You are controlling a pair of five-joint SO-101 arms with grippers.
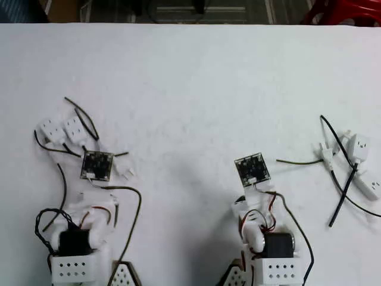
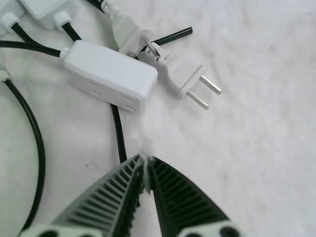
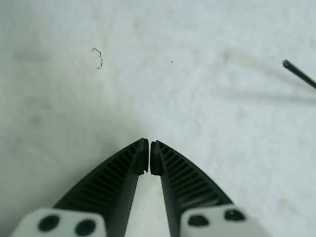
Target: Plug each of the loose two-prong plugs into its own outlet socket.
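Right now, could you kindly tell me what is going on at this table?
Nothing is being held yet. The left gripper is shut and empty over the white table, just short of a white two-prong plug. That plug lies unplugged, prongs bare, beside a white rectangular outlet block. The right gripper is also shut and empty above bare tabletop, away from a second group of white sockets on black cables at the table's right side.

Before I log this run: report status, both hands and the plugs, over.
Left hand shut, empty. Right hand shut, empty. Loose plug lies unplugged beside outlet socket. Black cable runs between left hand and socket.
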